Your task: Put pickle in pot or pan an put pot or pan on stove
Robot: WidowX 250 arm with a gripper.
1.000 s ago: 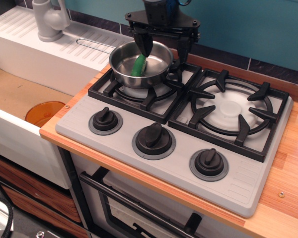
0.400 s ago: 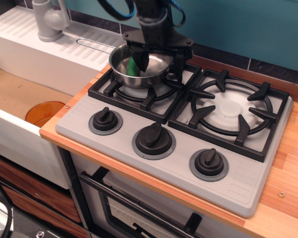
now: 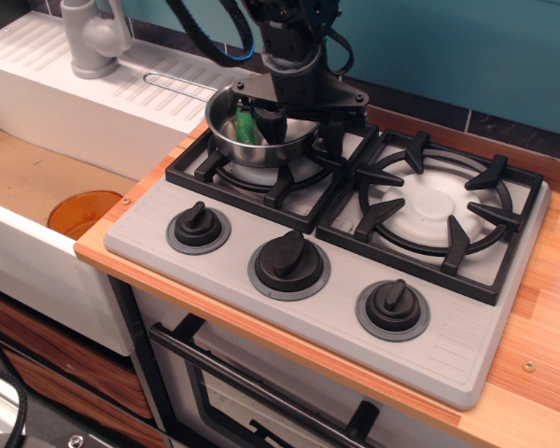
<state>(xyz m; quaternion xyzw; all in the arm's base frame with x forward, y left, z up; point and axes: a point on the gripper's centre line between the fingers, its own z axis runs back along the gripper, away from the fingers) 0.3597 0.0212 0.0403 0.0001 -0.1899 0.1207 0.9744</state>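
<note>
The steel pan [image 3: 231, 140] sits on the left burner grate of the grey stove [image 3: 226, 273]. Its wire handle [image 3: 173, 86] points left over the white drainboard. The green pickle [image 3: 245, 127] lies inside the pan, partly hidden by the gripper. My gripper [image 3: 299, 129] is low over the pan's right side. One finger is inside the pan beside the pickle and the other is outside the right wall. The jaws stand apart, so the gripper looks open and is holding nothing.
The right burner grate [image 3: 434, 207] is bare. Three black knobs [image 3: 288, 258] line the stove's front. An orange bowl [image 3: 82, 213] lies in the sink at the left. A grey faucet [image 3: 93, 37] stands on the white drainboard [image 3: 65, 93]. The wooden counter [image 3: 541, 317] runs along the right.
The gripper has dropped from above the pan to straddle its right wall, covering more of the pickle. The pan and pickle stay on the left burner.
</note>
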